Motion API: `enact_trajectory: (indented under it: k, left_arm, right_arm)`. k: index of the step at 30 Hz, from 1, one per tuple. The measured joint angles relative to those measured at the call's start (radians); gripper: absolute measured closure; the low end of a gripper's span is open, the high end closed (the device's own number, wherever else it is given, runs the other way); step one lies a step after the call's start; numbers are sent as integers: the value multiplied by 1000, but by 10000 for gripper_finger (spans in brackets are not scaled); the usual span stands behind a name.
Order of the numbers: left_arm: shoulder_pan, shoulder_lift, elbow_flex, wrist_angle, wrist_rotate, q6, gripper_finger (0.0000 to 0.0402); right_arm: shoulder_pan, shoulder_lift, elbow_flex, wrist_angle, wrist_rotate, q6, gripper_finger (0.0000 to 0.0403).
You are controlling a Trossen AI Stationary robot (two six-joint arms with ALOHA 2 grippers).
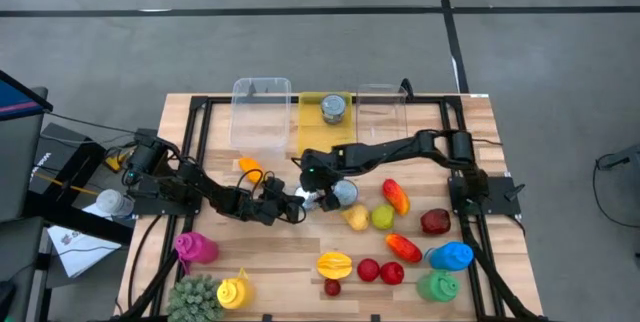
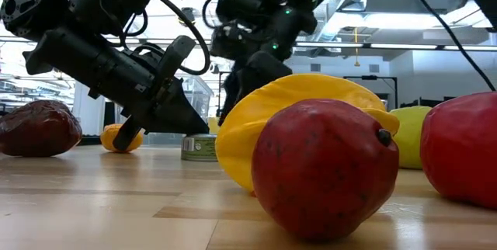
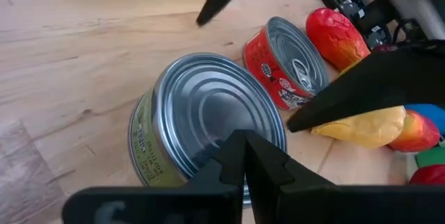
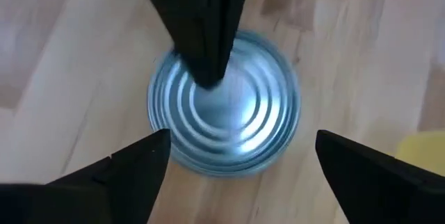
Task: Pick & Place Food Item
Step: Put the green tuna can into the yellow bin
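Note:
A silver-topped can with a green label (image 3: 201,123) stands upright on the wooden table, also seen in the right wrist view (image 4: 226,106) and the high view (image 1: 321,199). My left gripper (image 3: 243,151) is shut, its tip over the can's lid. It reaches in from the table's left (image 1: 300,203). My right gripper (image 4: 243,140) is open and hovers above the same can (image 1: 318,179), one finger on either side and clear of it. A red-labelled can (image 3: 288,60) stands upright just beyond the green one. My left gripper has its shut fingertips (image 4: 208,71) on the can's flat lid, near its middle (image 4: 233,102). They slant down from the table's left. The can stands upright on the table. Whether the tips press on the lid or only rest above it, I cannot tell.
Toy fruits crowd the near right of the table: a yellow one (image 1: 357,217), a green one (image 1: 382,217), a red-orange one (image 1: 396,195) and a star fruit (image 1: 334,263). An orange (image 1: 250,169) lies left. A yellow tray with a can (image 1: 333,109) and clear tubs (image 1: 262,112) stand at the far edge.

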Motion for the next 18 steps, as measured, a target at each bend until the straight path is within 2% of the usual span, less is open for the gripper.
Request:
enact_trajectory:
  k: [4, 8, 14, 18]
  left_arm:
    - [0, 0, 0, 0, 0, 1, 401]
    - [-1, 0, 0, 0, 0, 2, 401]
    - [0, 0, 0, 7, 15, 2, 401]
    - [0, 0, 0, 5, 10, 3, 401]
  right_arm:
    - [-4, 40, 25, 14, -7, -1, 60]
    - [-14, 55, 32, 14, -76, 8, 62]
    - [-6, 40, 26, -2, -174, 6, 62]
    - [-7, 14, 27, 16, -195, -4, 62]
